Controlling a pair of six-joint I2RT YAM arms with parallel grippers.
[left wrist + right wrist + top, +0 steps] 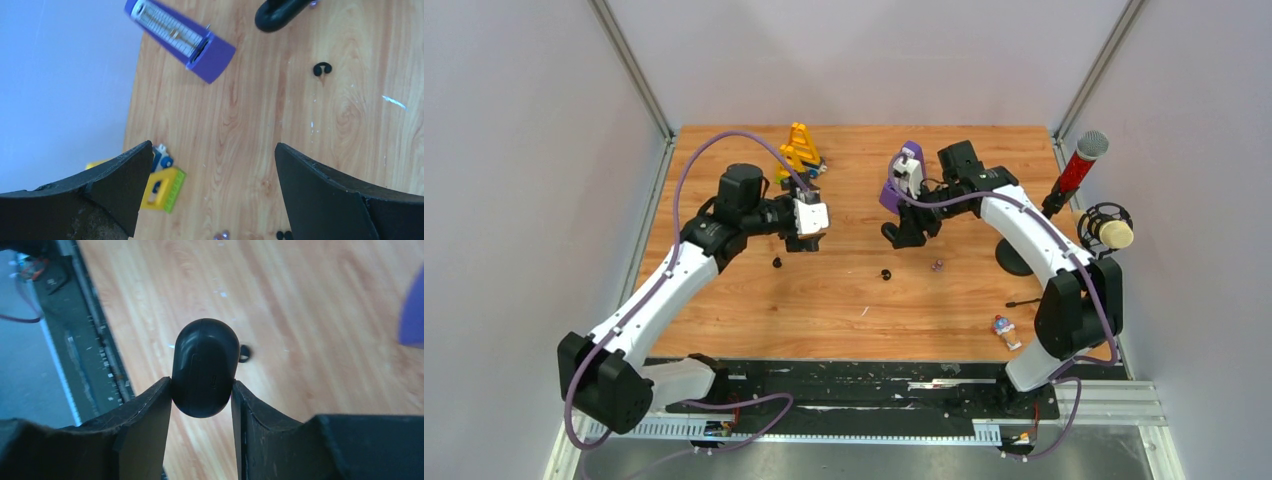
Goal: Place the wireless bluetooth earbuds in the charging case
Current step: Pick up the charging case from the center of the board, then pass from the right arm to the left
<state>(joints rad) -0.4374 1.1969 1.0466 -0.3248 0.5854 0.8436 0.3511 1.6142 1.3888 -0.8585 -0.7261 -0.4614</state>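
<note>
Charging case (205, 367), glossy black and pill-shaped, sits pinched across its narrow width between the 2 fingers of the right gripper (201, 382). It is lifted off the wood, its rounded end sticks out past the fingertips, and its lid looks shut. From above, the right gripper (902, 237) hangs over the middle of the table (824, 320), a little nearer the far edge than the near one, just in front of a purple metronome (904, 178).

Both buds lie loose on the wood, outside the case. The first earbud (777, 262) rests left of centre, just nearer the near edge than the left gripper (807, 240). The second earbud (885, 273) rests near the table's centre, close below the right gripper; the right wrist view shows it (244, 353) peeking out just behind the held case.

The left gripper (212, 147) holds nothing, its fingers spread wide over bare wood, and its camera takes in the metronome (180, 40) and the second earbud (322, 68).

A yellow toy (801, 150) stands at the far edge, 2 tiny purple beads (936, 265) lie right of the second earbud, and a red microphone (1079, 165) leans at the far right corner.
</note>
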